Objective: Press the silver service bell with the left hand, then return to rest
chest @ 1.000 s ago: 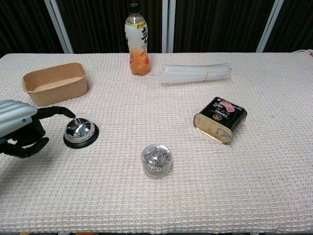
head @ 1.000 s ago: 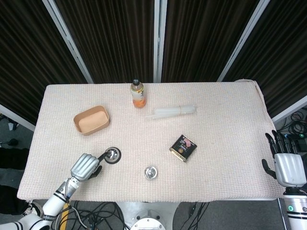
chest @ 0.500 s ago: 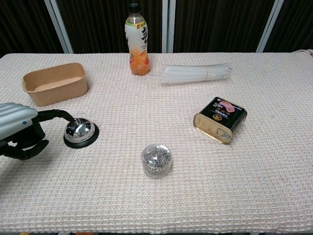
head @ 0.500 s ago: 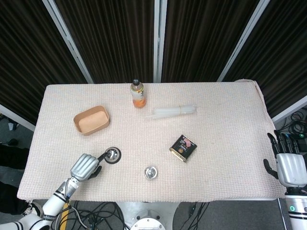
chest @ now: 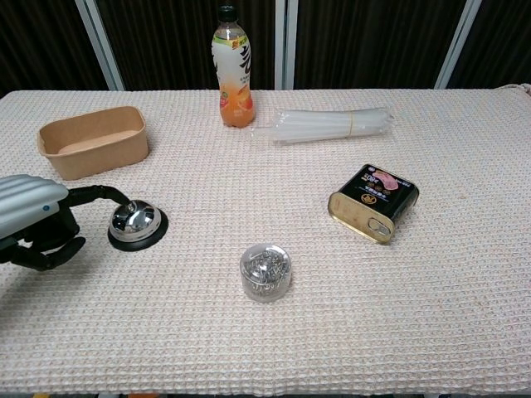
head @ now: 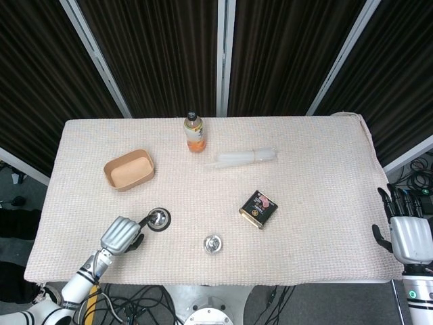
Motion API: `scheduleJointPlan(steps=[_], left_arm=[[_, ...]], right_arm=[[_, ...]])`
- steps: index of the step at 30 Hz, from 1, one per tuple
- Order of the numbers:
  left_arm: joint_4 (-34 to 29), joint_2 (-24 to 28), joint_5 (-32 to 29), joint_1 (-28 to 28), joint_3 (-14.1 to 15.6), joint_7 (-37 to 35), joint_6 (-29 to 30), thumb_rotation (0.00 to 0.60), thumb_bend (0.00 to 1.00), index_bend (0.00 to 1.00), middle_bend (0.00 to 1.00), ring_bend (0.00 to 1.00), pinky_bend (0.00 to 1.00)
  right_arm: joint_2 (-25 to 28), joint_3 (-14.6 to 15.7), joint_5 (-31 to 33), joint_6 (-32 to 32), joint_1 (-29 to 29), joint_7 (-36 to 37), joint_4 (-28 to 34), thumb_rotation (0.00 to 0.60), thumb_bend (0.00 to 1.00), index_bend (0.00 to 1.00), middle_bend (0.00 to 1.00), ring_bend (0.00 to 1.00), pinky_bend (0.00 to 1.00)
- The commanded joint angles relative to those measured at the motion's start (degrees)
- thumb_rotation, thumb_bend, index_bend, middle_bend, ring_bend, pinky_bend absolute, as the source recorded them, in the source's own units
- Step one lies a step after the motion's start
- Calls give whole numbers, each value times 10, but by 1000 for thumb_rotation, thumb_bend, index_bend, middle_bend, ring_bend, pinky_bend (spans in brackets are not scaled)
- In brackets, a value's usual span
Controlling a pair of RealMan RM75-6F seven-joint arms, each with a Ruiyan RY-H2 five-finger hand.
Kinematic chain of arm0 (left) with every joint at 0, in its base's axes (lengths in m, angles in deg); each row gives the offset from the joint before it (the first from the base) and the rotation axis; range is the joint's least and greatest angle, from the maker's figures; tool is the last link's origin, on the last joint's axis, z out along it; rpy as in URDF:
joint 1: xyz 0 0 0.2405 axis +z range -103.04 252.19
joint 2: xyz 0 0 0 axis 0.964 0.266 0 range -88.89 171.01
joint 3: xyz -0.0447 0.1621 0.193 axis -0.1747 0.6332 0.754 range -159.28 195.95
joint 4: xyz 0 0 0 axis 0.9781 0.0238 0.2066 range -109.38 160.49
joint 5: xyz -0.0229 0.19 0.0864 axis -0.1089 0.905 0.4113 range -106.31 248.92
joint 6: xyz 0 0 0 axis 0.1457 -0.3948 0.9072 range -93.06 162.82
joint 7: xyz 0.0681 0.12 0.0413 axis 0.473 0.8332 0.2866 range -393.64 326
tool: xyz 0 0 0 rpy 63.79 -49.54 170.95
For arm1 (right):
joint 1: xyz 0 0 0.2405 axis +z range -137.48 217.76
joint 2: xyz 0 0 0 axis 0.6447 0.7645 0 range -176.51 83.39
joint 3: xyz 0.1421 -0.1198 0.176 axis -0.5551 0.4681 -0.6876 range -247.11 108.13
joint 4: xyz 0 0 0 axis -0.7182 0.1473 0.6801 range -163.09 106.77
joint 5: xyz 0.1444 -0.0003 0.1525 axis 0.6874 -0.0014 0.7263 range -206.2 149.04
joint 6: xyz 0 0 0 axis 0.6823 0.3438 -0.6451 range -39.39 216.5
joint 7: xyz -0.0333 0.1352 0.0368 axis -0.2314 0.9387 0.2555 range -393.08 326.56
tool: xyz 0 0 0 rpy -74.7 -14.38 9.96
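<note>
Silver bell [chest: 134, 221] sits at the worktop's [chest: 465, 274] lower left, one finger of the left hand [chest: 33, 217] reaching its top while the others curl under, half cut off; right hand [head: 408, 230], fingers spread, hangs empty at the frame's lower right.

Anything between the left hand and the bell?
Nothing visible. The left hand sits right beside the silver service bell, one fingertip reaching its top. The cardboard tray lies behind, off the path.
</note>
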Motion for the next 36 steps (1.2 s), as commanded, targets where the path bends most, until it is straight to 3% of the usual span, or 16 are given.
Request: scheduleJointPlan(steps=[1, 8, 14, 19, 22, 23, 27, 29, 33, 36], left_arm=[[3, -1, 0, 1, 3, -2, -1, 600, 544, 180, 872, 722, 695], [-2, 7, 4, 9, -3, -12, 27, 600, 544, 185, 872, 722, 695], [-39, 47, 0, 33, -41, 0, 116, 600, 543, 185, 871, 722, 694], [-62, 90, -19, 79, -52, 15, 186, 600, 513, 185, 816, 674, 678], [-76, 116, -37, 113, -54, -5, 224, 600, 469, 182, 660, 542, 636], [-81, 127, -41, 124, -51, -9, 233, 600, 445, 175, 548, 455, 597], [-93, 157, -41, 151, -43, -14, 258, 600, 368, 145, 177, 162, 310], [-94, 166, -40, 161, -41, -14, 267, 600, 311, 133, 63, 68, 215], [-106, 188, -39, 173, -36, -26, 267, 600, 193, 122, 0, 8, 154], [-109, 202, -30, 177, -30, -29, 267, 600, 172, 120, 0, 0, 141]], right_arm=[[-1, 0, 1, -2, 0, 2, -2, 600, 291, 0, 0, 0, 0], [-5, 1, -1, -1, 0, 6, -7, 600, 291, 0, 0, 0, 0], [-7, 1, -5, 0, 1, 10, -8, 600, 292, 0, 0, 0, 0], [-11, 5, -15, 2, 2, 14, -10, 600, 291, 0, 0, 0, 0], [-12, 5, -19, 4, 2, 20, -10, 600, 291, 0, 0, 0, 0], [-13, 5, -21, 5, 2, 22, -11, 600, 291, 0, 0, 0, 0], [-14, 5, -24, 10, 0, 30, -11, 600, 291, 0, 0, 0, 0], [-16, 5, -24, 14, -2, 31, -13, 600, 291, 0, 0, 0, 0], [-23, 7, -24, 19, -5, 32, -21, 600, 292, 0, 0, 0, 0], [-25, 7, -22, 18, -7, 35, -23, 600, 291, 0, 0, 0, 0]])
